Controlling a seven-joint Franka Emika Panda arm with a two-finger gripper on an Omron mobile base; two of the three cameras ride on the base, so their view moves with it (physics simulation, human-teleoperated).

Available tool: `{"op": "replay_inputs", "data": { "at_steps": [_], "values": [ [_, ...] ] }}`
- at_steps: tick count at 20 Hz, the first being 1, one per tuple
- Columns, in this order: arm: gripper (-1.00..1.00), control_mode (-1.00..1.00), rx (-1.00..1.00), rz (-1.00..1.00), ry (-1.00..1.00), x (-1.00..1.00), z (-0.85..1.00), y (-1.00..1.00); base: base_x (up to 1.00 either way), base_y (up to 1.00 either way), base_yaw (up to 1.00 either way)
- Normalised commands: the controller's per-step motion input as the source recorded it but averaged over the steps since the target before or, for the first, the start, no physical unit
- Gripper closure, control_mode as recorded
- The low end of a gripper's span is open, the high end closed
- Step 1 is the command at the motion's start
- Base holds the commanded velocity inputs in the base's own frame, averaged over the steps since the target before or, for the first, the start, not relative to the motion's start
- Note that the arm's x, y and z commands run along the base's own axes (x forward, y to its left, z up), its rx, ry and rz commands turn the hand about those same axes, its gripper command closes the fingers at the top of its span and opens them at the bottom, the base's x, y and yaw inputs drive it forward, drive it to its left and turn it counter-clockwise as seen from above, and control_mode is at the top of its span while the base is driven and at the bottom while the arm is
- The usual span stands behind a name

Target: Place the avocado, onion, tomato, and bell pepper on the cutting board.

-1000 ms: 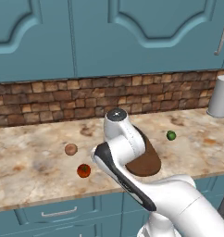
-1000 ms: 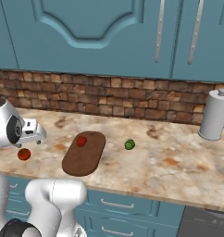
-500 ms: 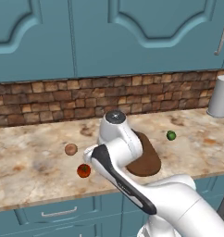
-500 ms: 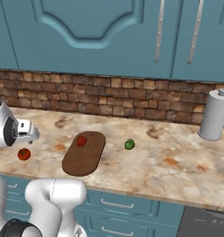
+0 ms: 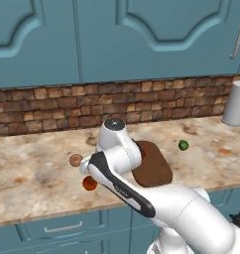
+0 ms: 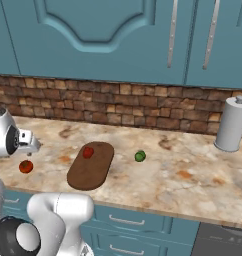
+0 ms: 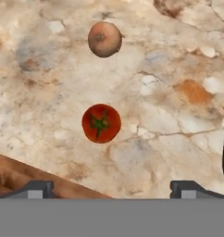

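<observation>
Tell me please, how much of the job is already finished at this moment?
Done: one red fruit lies on the cutting board. In hand: nothing is held; the open hand hovers above the counter over a second red fruit, likely the next pick. Left: that fruit, the onion beside it, and the avocado, which sits on the counter apart from the board.

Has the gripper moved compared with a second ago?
Yes. In the right base view the gripper has swung left, away from the cutting board, toward the red fruit.
</observation>
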Motion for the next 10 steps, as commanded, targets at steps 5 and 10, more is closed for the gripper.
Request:
{"op": "replay_inputs", "data": {
  "at_steps": [5, 10],
  "values": [
    [-1.0, -1.0, 0.0, 0.0, 0.14, 0.47, -0.34, 0.26, 0.0, 0.0, 0.0],
    [-1.0, -1.0, 0.0, 0.0, 0.09, 0.38, -0.31, 0.34, 0.0, 0.0, 0.0]
  ]
}}
